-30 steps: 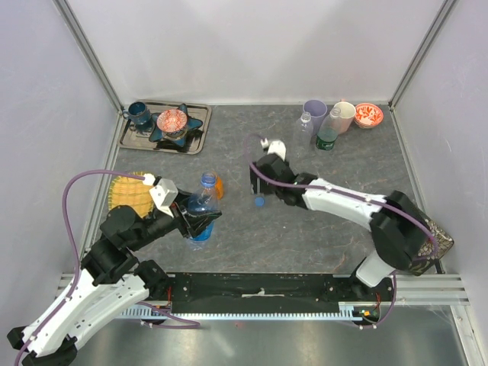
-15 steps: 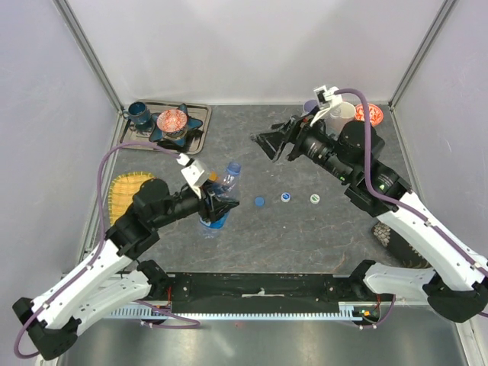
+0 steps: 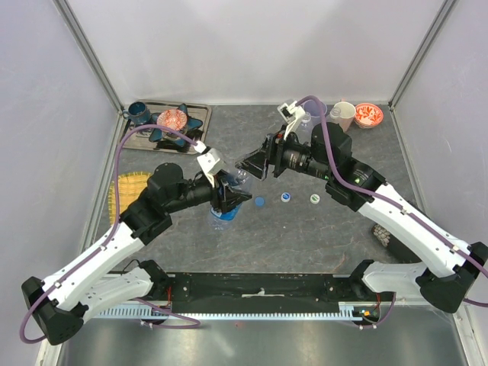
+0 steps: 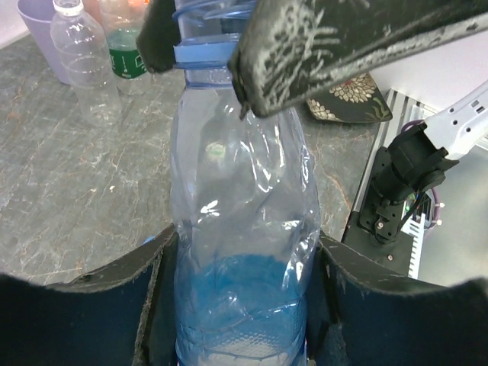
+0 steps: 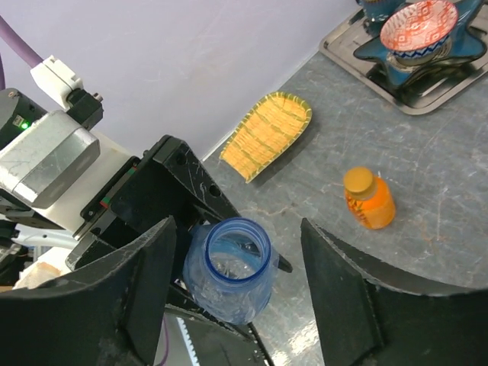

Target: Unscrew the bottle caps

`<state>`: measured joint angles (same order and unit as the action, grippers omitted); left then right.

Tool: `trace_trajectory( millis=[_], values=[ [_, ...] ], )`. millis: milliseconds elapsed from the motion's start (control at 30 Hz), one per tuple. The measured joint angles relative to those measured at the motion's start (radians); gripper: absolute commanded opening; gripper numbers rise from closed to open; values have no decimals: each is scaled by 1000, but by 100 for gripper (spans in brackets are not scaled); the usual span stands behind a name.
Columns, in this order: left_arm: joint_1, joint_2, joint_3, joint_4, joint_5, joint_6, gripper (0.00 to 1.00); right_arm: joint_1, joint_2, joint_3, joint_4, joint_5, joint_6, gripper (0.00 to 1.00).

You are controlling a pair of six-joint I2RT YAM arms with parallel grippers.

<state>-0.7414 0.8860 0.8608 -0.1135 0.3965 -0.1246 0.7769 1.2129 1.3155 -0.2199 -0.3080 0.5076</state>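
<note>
With the left hand [image 3: 229, 195], pinches the blue bottle [image 4: 242, 206] low on its body, tilted, at the middle of the desk [image 3: 320, 244]. With the right hand [image 5: 236, 286], spread wide, brackets the neck without touching. Seems finished here, judging by the bare mouth and three loose caps [image 3: 284, 197] mid-desk. Probably calls next for passing it to the right hand and reaching for the orange bottle [image 5: 367, 200], still capped, toward the left edge.

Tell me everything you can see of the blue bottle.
The blue-tinted bottle is thin clear plastic, crumpled, deeper blue toward its base. Its cap is off and the mouth open. The left gripper is shut on its lower body; its neck sits between the open fingers of the right gripper. Whether those touch it is unclear.
</note>
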Motion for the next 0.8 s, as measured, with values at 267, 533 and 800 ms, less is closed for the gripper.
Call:
trace_trajectory(
  millis=[267,533,800],
  values=[
    [0,16,8,22,3,0,54,0,0,-3,-1,-28,-11,33],
    [0,19,8,18,-29,4,99,-5,2,-10,-1,-35,-16,0],
    [-3,8,53,-77,-242,3,99,4,-7,-4,-29,129,-34,0]
  ],
)
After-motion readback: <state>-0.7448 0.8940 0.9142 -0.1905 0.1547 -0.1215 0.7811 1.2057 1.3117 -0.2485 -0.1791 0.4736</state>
